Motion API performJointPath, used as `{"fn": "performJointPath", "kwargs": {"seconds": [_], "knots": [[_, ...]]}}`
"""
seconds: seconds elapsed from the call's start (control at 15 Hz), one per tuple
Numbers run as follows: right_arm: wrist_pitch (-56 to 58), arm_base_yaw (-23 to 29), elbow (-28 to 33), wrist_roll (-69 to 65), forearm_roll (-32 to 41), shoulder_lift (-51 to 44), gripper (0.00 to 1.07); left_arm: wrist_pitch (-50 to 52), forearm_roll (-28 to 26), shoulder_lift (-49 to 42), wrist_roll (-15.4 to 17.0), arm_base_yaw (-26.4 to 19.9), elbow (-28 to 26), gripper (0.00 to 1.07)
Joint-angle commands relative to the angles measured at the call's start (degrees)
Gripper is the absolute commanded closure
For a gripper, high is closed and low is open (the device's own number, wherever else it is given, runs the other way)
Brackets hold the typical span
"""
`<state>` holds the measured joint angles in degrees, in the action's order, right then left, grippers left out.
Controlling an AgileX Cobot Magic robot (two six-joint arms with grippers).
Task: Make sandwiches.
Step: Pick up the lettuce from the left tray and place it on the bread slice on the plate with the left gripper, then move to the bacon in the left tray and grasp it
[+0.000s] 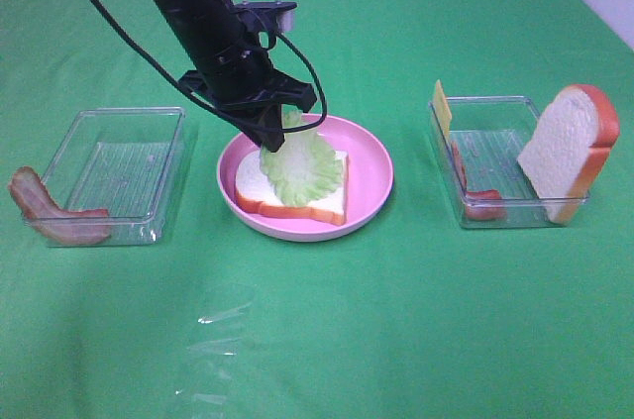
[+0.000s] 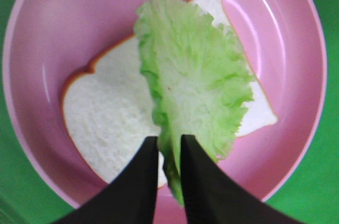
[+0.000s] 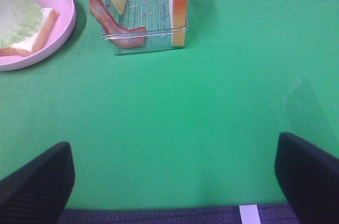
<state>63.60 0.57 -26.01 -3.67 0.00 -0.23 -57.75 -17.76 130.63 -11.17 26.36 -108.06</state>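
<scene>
Right gripper (image 3: 172, 150): spread wide at the lower corners of its own view. It is over bare green cloth with nothing between the fingers.
Sandwich (image 1: 297, 191): centre of the overhead frame. It is one bread slice (image 1: 327, 203) lying flat in the pink plate (image 1: 371, 176), with the lettuce leaf (image 1: 302, 166) partly on it.
Left gripper (image 2: 169, 140): fingers nearly together, pinching the leaf's stem end. The leaf's free end rests on the bread.
Step in hand: laying the lettuce, by my judgement.
Doing it well: lower until the leaf lies flat inside the crust, let go, then lift straight up so it does not drag.
Left to add: bacon strip (image 1: 483, 203), cheese square (image 1: 441, 107) and second bread slice (image 1: 570, 147), all in the right tray (image 1: 495, 100), right of frame.
</scene>
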Motion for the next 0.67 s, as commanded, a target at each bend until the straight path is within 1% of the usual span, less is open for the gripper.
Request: {"fn": "performJointPath", "kwargs": {"seconds": [0.07, 0.13, 0.2, 0.4, 0.53, 0.67], "knots": [[-0.63, -0.17, 0.17, 0.23, 0.00, -1.60, 0.09, 0.86, 1.49, 0.11, 0.80, -0.06, -0.17, 0.53], [-0.63, -0.17, 0.17, 0.23, 0.00, -1.60, 0.09, 0.11, 1.95, 0.06, 1.32, -0.06, -0.17, 0.20], [-0.63, -0.17, 0.17, 0.23, 0.00, -1.60, 0.09, -0.57, 2.46, -0.06, 1.32, 0.11, -0.23, 0.05], [-0.63, -0.17, 0.17, 0.23, 0.00, -1.60, 0.09, -4.35, 2.69, -2.06, 0.80, 0.11, -0.46, 0.05], [-0.63, -0.17, 0.17, 0.23, 0.00, -1.60, 0.09, -9.68, 3.50, -4.35, 0.23, -0.11, -2.29, 0.06], [-0.63, -0.17, 0.17, 0.23, 0.00, -1.60, 0.09, -15.64, 6.19, -5.96, 1.89, -0.11, -3.95, 0.06]]}}
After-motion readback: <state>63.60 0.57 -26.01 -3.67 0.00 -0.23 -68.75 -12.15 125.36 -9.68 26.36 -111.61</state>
